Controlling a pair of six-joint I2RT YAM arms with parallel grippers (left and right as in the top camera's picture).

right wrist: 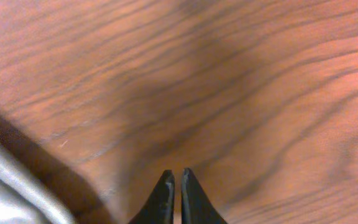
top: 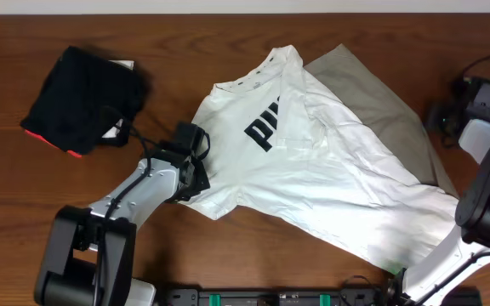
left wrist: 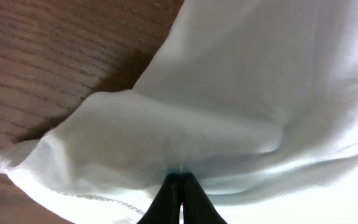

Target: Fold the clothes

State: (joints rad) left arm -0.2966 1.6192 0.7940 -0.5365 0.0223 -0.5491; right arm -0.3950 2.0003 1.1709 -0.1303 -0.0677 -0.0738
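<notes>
Loosely spread white T-shirt (top: 330,174), creased, diagonal

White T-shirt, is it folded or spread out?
Partly folded: T-shirt has one side flapped over the chest, cutting off the black lettering; the rest lies spread, wrinkled.

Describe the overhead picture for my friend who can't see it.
A white T-shirt with black lettering lies rumpled over tan cloth on a wooden table, the left gripper pinching its edge. A black folded garment sits nearby.
</notes>
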